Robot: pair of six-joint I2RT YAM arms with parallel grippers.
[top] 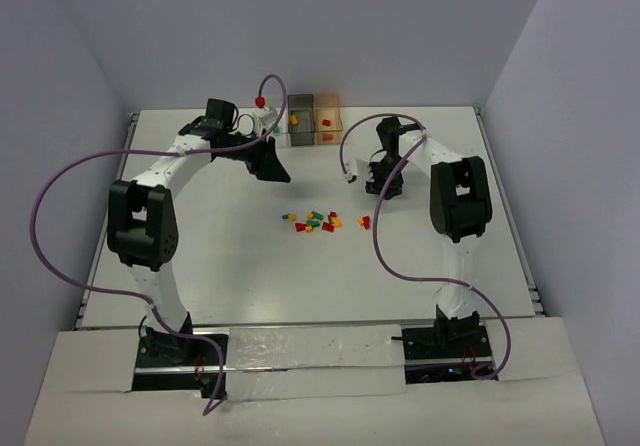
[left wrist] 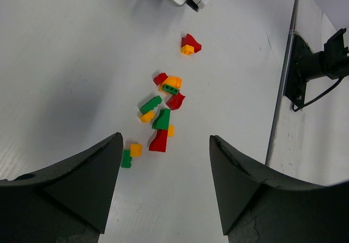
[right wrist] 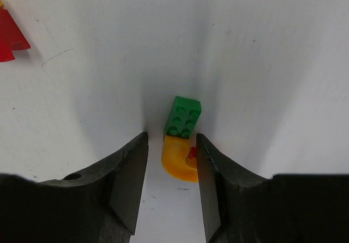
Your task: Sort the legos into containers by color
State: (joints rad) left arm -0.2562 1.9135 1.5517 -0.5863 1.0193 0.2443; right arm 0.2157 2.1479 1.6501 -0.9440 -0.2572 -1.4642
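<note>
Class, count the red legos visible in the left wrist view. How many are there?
4. One red lego lies farthest, touching an orange lego; one beside the orange arch; one just nearer; one nearest the camera. Others may be hidden.

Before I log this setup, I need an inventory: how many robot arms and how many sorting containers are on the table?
Arms: 2
Containers: 3
Total: 5

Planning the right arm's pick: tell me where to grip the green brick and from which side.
Probably best pinched from above, across the two long flat sides of the green brick: its studs face up, and the orange curved piece abuts its near end.
</note>
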